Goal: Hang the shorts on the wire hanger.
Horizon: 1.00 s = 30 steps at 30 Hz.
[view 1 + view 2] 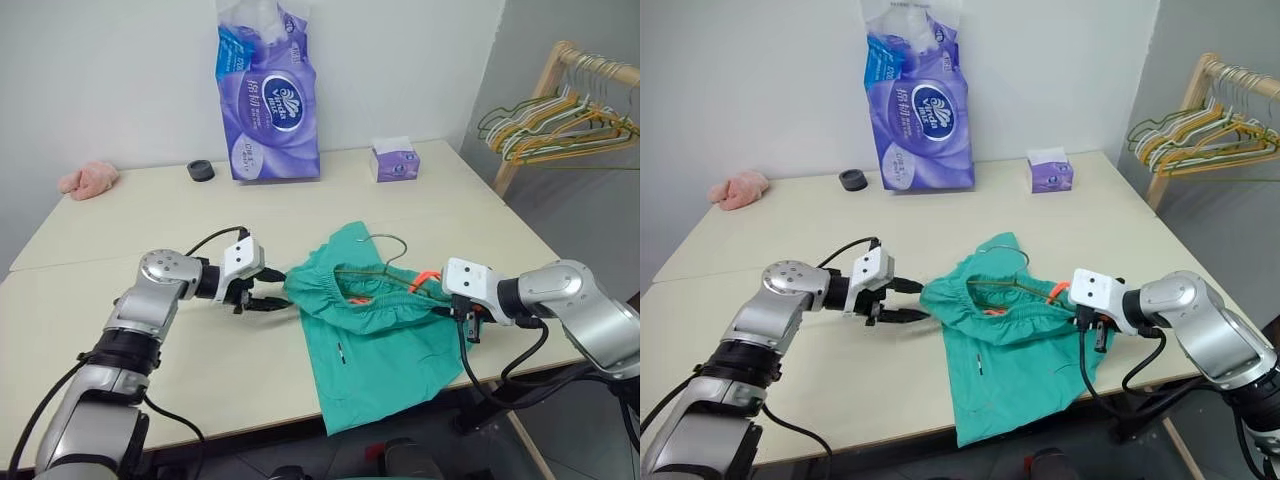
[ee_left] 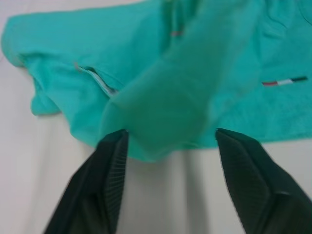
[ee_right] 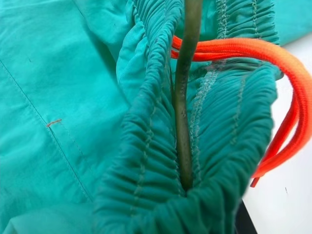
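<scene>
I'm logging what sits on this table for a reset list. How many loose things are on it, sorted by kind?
Cloth items: 2, the shorts and a pink cloth
Wire hanger: 1
Tissue packs: 2, a purple bag and a small purple box
Black ring: 1
Total: 6

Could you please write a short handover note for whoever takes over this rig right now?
Left gripper: open, a fold of the shorts between its fingers, at their left side.
Right gripper: shut on the waistband at the shorts' right side, pinching it beside the wire hanger.
Shorts lie on the table, lower part drooping over the front edge.
Done: the hanger sits inside the waistband, hook sticking out above.
Left: settle the waistband on the hanger and lift it.
</scene>
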Available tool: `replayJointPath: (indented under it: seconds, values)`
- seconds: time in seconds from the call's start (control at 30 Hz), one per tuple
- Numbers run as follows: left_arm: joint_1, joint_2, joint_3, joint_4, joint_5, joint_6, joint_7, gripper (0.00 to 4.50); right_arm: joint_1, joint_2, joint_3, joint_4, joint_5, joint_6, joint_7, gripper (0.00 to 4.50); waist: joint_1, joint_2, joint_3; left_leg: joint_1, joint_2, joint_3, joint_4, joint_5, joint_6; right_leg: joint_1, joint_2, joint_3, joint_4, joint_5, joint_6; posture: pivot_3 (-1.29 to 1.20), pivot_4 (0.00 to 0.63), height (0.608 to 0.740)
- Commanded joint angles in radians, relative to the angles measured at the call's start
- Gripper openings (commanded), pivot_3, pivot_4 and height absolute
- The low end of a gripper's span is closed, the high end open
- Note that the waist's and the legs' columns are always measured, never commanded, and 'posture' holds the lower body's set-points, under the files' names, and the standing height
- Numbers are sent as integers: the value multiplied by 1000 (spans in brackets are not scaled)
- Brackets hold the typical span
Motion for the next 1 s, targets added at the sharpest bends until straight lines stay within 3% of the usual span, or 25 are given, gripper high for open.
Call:
replayJointPath:
  seconds: [0.03, 0.2, 0.23, 0.63, 1.0]
  values:
    - [-28, -16, 38, 13, -19, -25, 21, 1688, -23, 1, -18, -30, -3, -8, 6, 0, -2, 0, 0, 0, 0, 0, 0, 0, 0, 0, 0, 0, 0, 0, 0, -234, 0, 740]
    - [-21, -37, 44, 1, -33, -16, 21, 141, -21, 0, -18, -33, -2, -7, 8, 0, -2, 0, 0, 0, 0, 0, 0, 0, 0, 0, 0, 0, 0, 0, 0, -234, 0, 740]
    - [-17, -35, 42, 0, -29, -23, 18, 16, -20, -2, -18, -32, -3, -8, 9, 0, -2, 0, 0, 0, 0, 0, 0, 0, 0, 0, 0, 0, 0, 0, 0, -234, 0, 740]
    - [-26, -13, 46, 70, 10, -97, 60, 16, 54, -103, -47, -54, 9, -55, 80, 0, 0, 0, 0, 0, 0, 0, 0, 0, 0, 0, 0, 0, 0, 0, 0, -234, 0, 740]
    - [-34, -13, 39, 100, 48, -137, 87, 16, 85, -129, -69, -54, 18, -81, 102, 0, 1, 0, 0, 0, 0, 0, 0, 0, 0, 0, 0, 0, 0, 0, 0, -231, 0, 740]
